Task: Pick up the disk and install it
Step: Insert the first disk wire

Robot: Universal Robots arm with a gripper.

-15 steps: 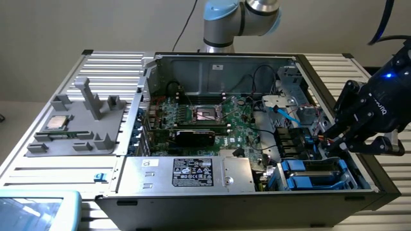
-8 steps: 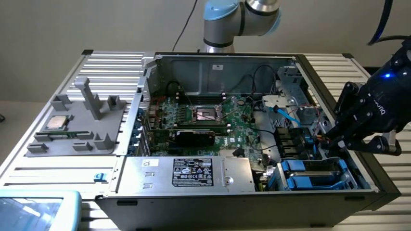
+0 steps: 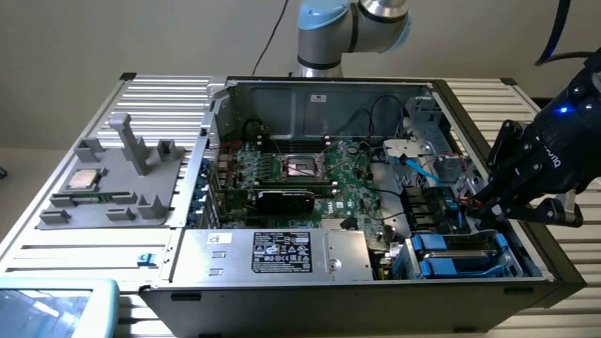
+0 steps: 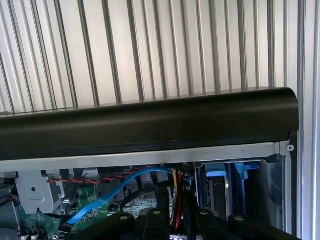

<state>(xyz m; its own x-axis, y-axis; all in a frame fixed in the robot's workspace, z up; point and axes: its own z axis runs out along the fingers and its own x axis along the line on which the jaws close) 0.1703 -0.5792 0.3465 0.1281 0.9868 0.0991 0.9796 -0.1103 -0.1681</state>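
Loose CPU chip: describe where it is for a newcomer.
Find the open computer case; on the exterior view's left lies a grey tray. The chip sits on it: the only shiny silver square among matte grey posts.

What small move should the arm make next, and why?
Probably ease the gripper straight down toward the blue-bracketed drives in the case's corner bay: it hangs above them, by the case rim, with cables seemingly held in its fingers.

the arm (image 3: 352, 24) stands at the back, its grey-and-blue joint bent at the top edge. the black gripper (image 3: 495, 205) hangs at the exterior view's right, seemingly angled downward and leftward.
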